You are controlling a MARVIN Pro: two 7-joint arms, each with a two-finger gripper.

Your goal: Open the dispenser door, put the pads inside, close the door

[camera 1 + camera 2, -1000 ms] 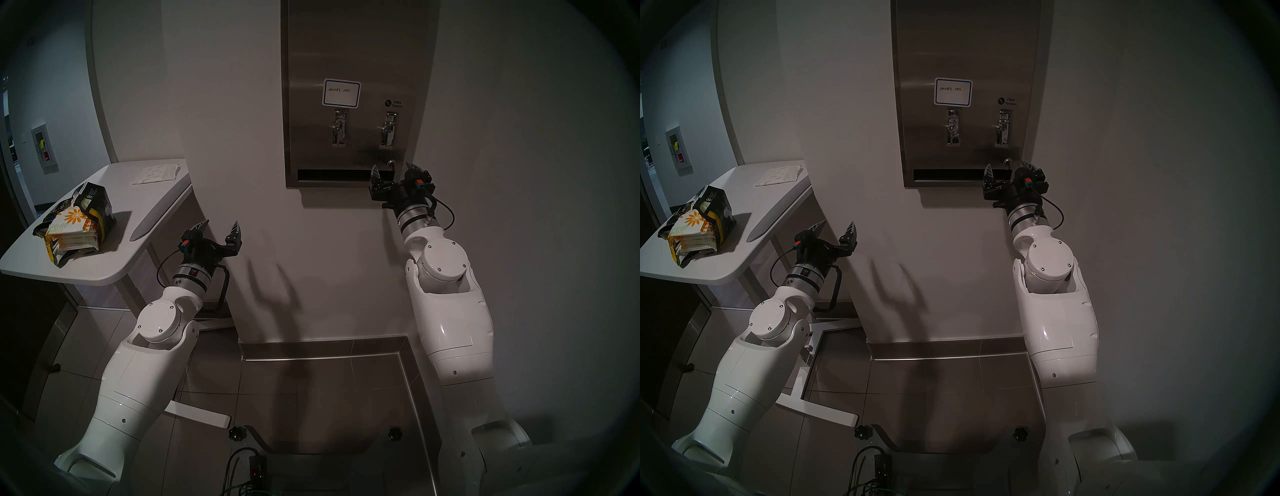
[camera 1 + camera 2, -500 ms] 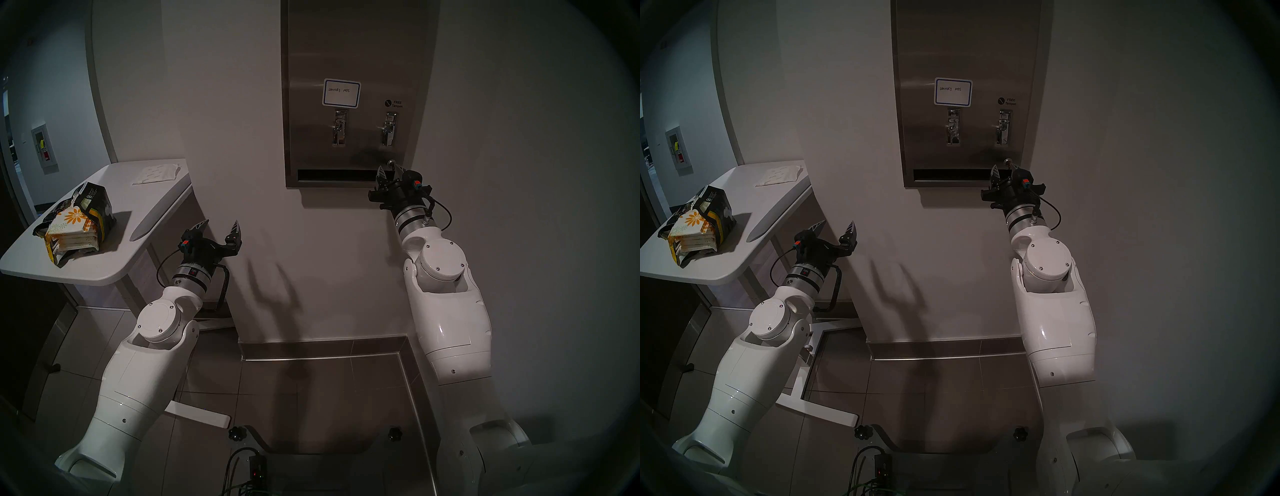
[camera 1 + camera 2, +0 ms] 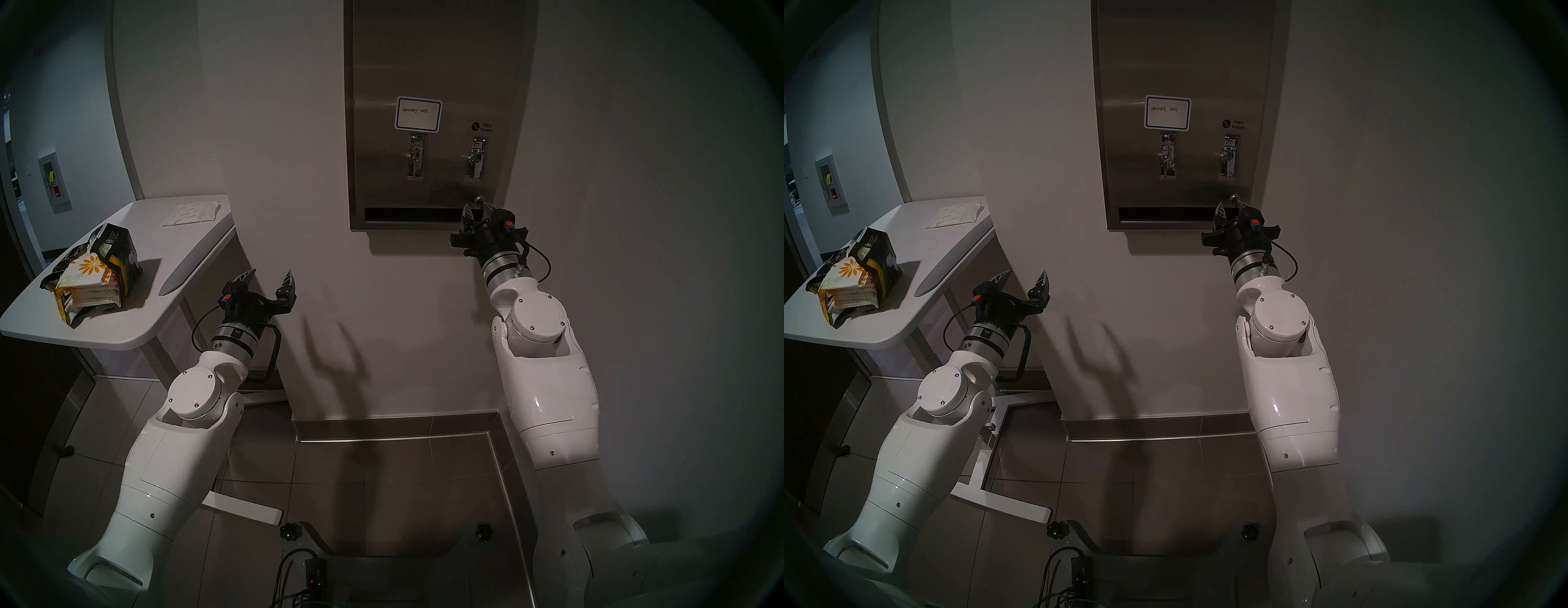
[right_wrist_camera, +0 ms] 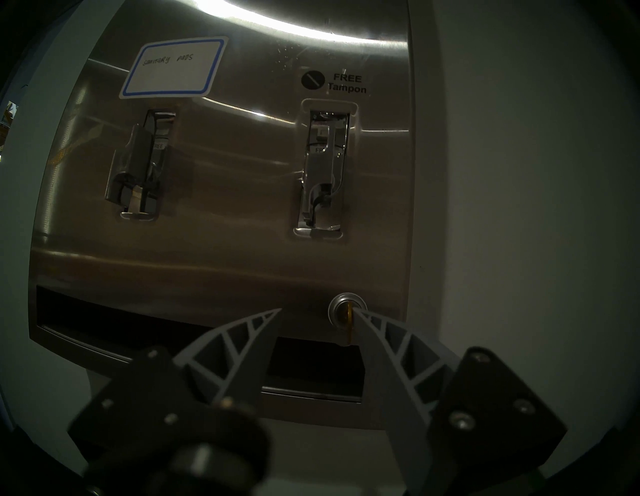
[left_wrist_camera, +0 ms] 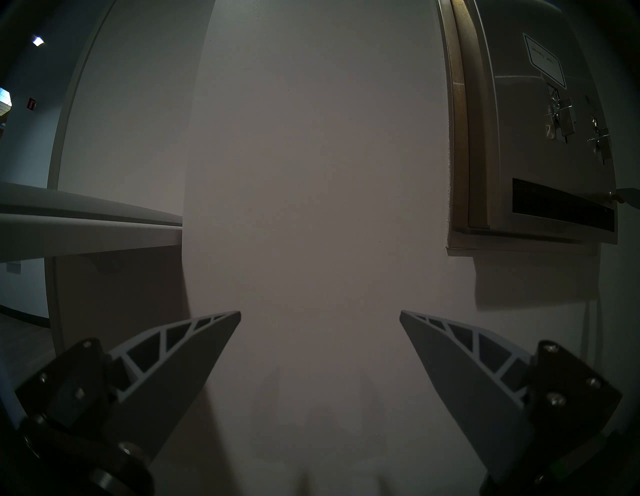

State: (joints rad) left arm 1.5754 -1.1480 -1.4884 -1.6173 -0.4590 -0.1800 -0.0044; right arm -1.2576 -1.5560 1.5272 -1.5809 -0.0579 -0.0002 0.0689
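Observation:
The steel dispenser (image 3: pixel 428 51) hangs on the wall with its door (image 3: pixel 382 170) shut; it also shows in the left wrist view (image 5: pixel 519 138). The round lock (image 4: pixel 347 304) holds a gold key (image 4: pixel 347 329). My right gripper (image 3: pixel 477 207) (image 4: pixel 318 310) is at the lock, its jaws narrowed but still apart. Its right finger (image 4: pixel 377 346) touches the key; the left finger is clear of it. The daisy-print pads (image 3: pixel 87 278) lie stacked in a torn black bag (image 3: pixel 119 250) on the white table (image 3: pixel 140 314). My left gripper (image 3: pixel 271 274) (image 5: pixel 320 312) is open and empty beside the table.
A flat white sheet (image 3: pixel 193 212) lies at the table's far end. Two chrome levers (image 4: pixel 138 173) (image 4: pixel 323 173) sit above the dark slot (image 4: pixel 138 311). The table's edge (image 5: pixel 86 221) is just left of my left gripper. Bare wall lies between table and dispenser.
My right gripper narrowed its jaws from wide open and closed in on the lock and key. Over the last half second it barely moved. The left arm stayed still.

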